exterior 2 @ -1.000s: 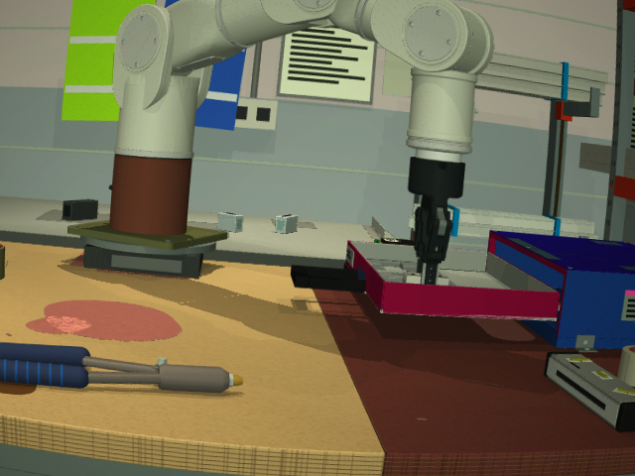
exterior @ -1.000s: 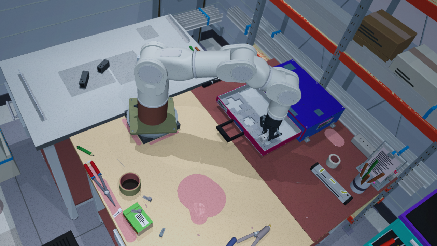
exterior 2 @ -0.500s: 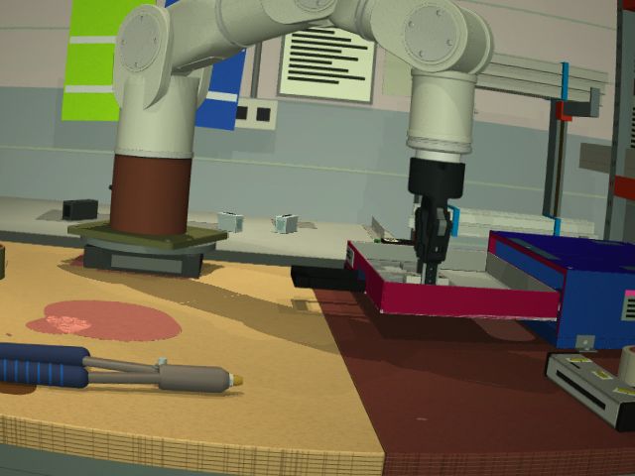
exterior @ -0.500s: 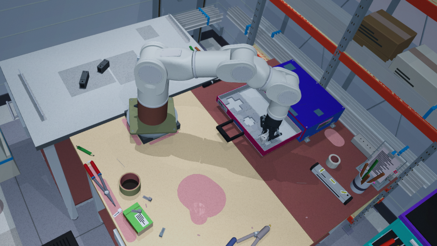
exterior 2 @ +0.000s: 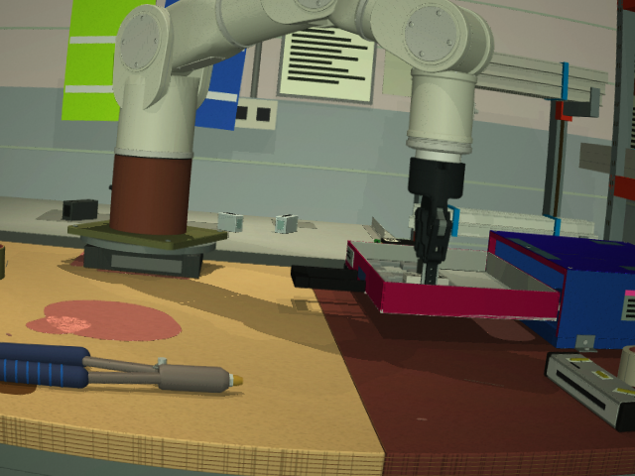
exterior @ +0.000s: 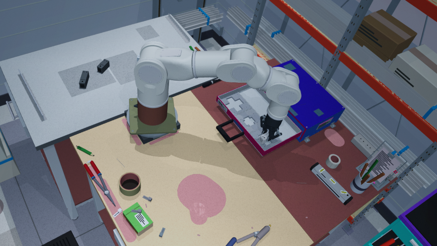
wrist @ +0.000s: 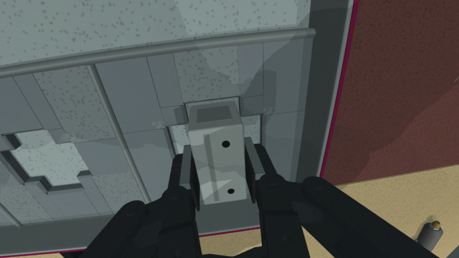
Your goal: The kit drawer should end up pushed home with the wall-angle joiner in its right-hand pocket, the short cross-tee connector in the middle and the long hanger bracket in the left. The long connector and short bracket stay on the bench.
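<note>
The light grey wall-angle joiner [wrist: 218, 154], partly hidden by the fingers around it, is held in my closed gripper [wrist: 221, 173] and stands low in the right-hand pocket of the open kit drawer [exterior: 258, 121]. The drawer, magenta-sided with a black handle [exterior: 227, 131], sticks out of the blue cabinet [exterior: 311, 101]. Its middle pocket [exterior: 249, 121] and left pocket [exterior: 235, 104] are cross-shaped cutouts with nothing in them. Two black parts [exterior: 84, 79] [exterior: 103, 65] lie on the grey bench behind the arm. Two pale grey parts [exterior 2: 231, 221] [exterior 2: 286, 223] stand there too.
The drawer's magenta side wall [wrist: 337, 96] runs close beside the gripper. On the red mat lie a spirit level [exterior: 331, 183], a tape roll [exterior: 333, 160] and a pen cup [exterior: 360, 182]. Pliers [exterior 2: 118, 371], a tape ring [exterior: 130, 183] and a green box [exterior: 138, 218] lie on the tan board.
</note>
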`<state>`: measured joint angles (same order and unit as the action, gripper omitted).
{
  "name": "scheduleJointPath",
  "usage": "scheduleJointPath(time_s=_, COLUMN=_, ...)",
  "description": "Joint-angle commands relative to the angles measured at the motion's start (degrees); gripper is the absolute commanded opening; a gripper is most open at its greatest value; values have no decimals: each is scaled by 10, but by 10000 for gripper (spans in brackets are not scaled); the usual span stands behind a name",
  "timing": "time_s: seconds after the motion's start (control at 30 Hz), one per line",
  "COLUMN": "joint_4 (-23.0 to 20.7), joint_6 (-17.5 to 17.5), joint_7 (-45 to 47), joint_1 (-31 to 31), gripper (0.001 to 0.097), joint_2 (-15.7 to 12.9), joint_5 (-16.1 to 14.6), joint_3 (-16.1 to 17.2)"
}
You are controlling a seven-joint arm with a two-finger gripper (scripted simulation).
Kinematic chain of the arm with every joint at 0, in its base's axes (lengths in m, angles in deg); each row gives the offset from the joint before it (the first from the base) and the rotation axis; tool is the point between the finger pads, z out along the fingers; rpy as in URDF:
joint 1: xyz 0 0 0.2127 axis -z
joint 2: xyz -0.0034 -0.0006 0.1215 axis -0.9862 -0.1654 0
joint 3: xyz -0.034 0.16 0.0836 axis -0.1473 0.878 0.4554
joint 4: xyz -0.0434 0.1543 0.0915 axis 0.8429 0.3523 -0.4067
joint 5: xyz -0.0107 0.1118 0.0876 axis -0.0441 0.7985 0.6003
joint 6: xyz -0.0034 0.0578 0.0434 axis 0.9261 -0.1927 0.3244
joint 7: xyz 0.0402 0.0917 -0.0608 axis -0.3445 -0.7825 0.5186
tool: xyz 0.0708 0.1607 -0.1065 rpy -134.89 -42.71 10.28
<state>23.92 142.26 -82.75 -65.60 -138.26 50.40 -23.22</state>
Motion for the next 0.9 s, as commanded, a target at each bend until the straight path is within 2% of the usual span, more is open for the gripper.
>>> scheduleJointPath(time_s=0.0, joint_4=0, joint_6=0, joint_7=0, joint_1=0, gripper=370, joint_2=1, joint_5=0, joint_3=0)
scheduleJointPath(time_s=0.23, joint_4=0, joint_6=0, joint_7=0, joint_1=0, gripper=500, joint_2=1, joint_5=0, joint_3=0)
scheduleJointPath(time_s=0.87, joint_4=-1, joint_6=1, joint_7=0, joint_1=0, gripper=500, joint_2=2, joint_5=0, joint_3=0)
